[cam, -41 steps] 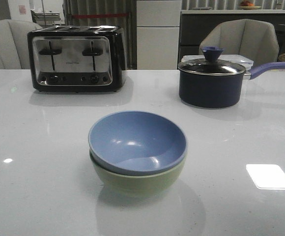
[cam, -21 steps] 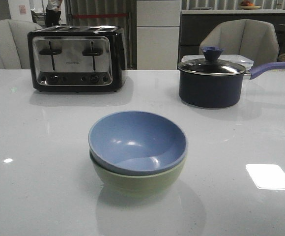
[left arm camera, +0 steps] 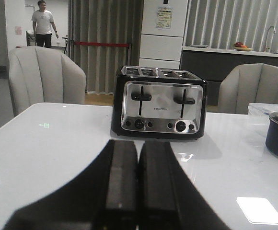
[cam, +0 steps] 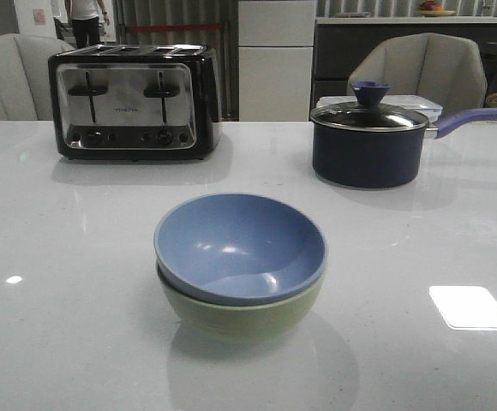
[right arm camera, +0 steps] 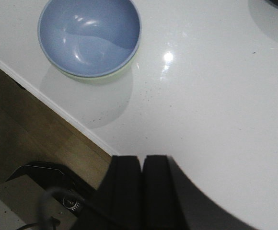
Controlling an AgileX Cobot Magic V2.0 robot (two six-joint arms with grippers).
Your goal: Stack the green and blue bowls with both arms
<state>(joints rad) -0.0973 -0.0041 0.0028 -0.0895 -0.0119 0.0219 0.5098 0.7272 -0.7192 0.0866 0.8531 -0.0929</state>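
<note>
The dusty blue bowl (cam: 238, 244) sits nested inside the pale green bowl (cam: 247, 318) near the table's front middle. The stack also shows in the right wrist view, the blue bowl (right arm camera: 88, 33) with a thin sliver of the green bowl (right arm camera: 103, 78) under its rim. My left gripper (left arm camera: 138, 148) is shut and empty, above the table and facing the toaster. My right gripper (right arm camera: 142, 160) is shut and empty, by the table's front edge and well apart from the bowls. Neither gripper shows in the front view.
A black and chrome toaster (cam: 134, 101) stands at the back left. A dark navy lidded saucepan (cam: 368, 141) with a purple handle stands at the back right. The white table edge (right arm camera: 57, 108) and wood floor show in the right wrist view. A person (left arm camera: 43, 26) stands far behind.
The bowls have not moved. Only the person in the far background has shifted.
</note>
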